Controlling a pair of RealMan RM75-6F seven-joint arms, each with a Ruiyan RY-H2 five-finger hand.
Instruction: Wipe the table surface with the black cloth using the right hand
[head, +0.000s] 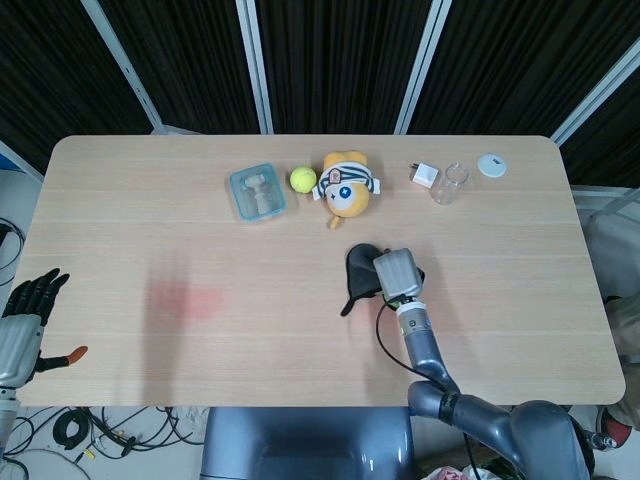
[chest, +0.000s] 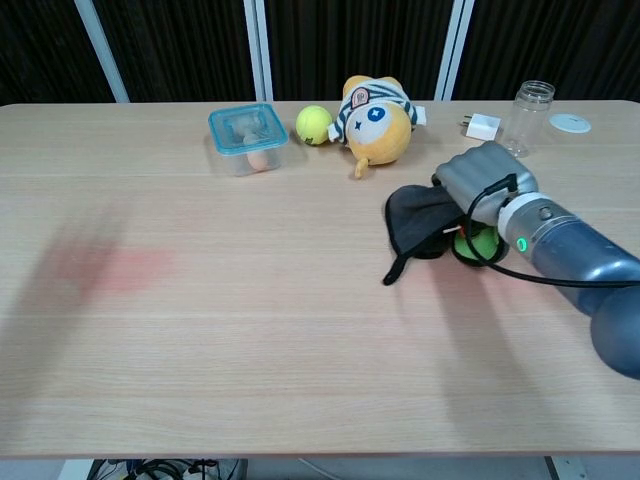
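The black cloth (head: 359, 272) (chest: 415, 223) is held crumpled just above the wooden table (head: 150, 240) (chest: 200, 330), right of centre, with a strip trailing toward the front left. My right hand (head: 396, 271) (chest: 483, 178) grips its right part, fingers curled over the cloth. A green patch (chest: 474, 245) shows under the hand. My left hand (head: 24, 316) hangs off the table's front left corner with fingers spread, holding nothing; it shows only in the head view.
Along the far edge stand a blue-lidded container (head: 256, 192) (chest: 246, 137), a tennis ball (head: 303, 179) (chest: 313, 124), an orange plush toy (head: 347, 184) (chest: 376, 117), a white charger (head: 424, 176) (chest: 482, 127), a clear jar (head: 450, 184) (chest: 526, 118) and a white disc (head: 491, 165) (chest: 569, 123). Reddish patches (head: 200, 300) (chest: 110, 268) tint the table.
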